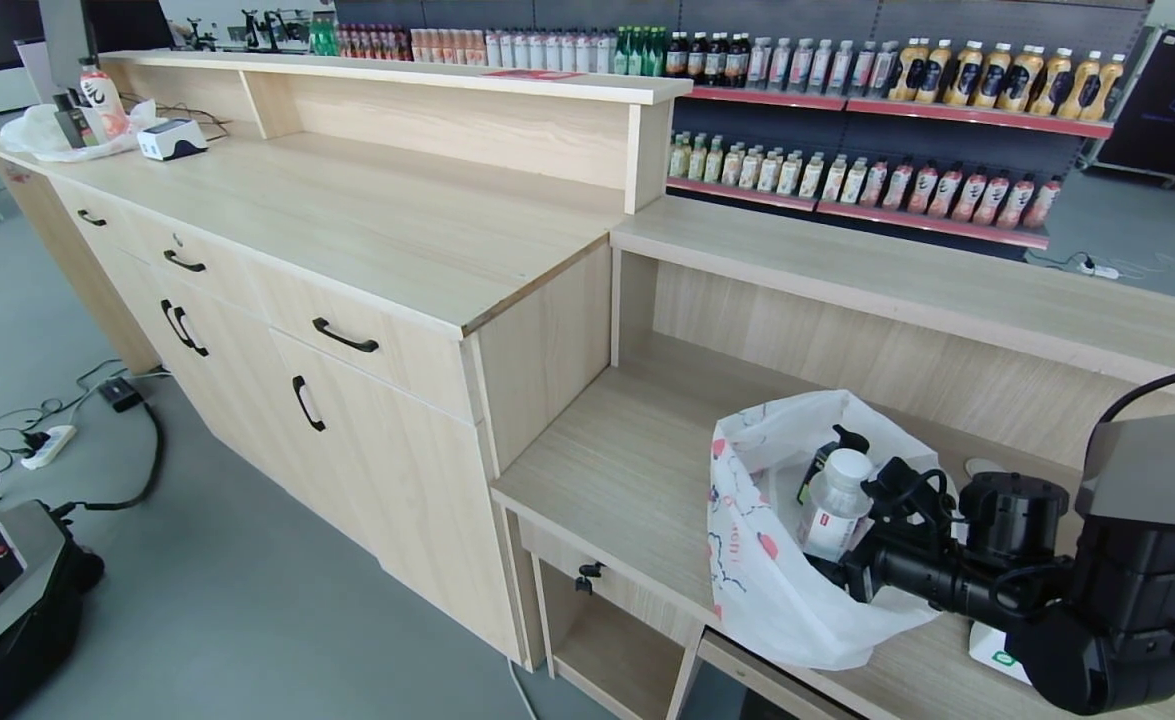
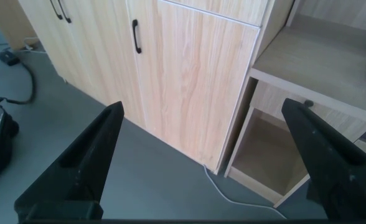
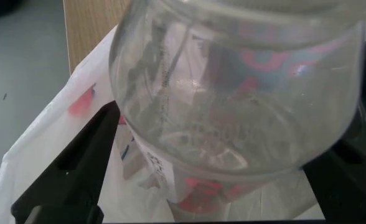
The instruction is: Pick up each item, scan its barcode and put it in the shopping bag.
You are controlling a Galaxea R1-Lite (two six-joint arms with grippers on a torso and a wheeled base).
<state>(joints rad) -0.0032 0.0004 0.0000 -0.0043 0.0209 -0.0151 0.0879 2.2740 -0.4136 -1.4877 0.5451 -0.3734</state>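
Right wrist view first: my right gripper (image 3: 211, 180) is open around one bottle (image 3: 233, 81), a black finger on each side of its rounded, clear plastic body. From the head view, that bottle (image 1: 835, 510) stands upright with a white cap and a red-and-white label, and it is in the open mouth of the one shopping bag (image 1: 757, 560). The bag is thin, crinkly white plastic with pink and red print, sitting on the low wood-grain counter (image 1: 627, 450) at near right. Over to my left gripper (image 2: 214, 162): two black wedge fingers spread wide, nothing between them, hanging above grey floor beside a pale wood cabinet door (image 2: 195, 74) with one black handle (image 2: 135, 36). Far left on the tall counter (image 1: 347, 210), one white scanner box (image 1: 172, 138) sits. Two red-edged shelves (image 1: 897, 110) at far right carry long rows of bottles.
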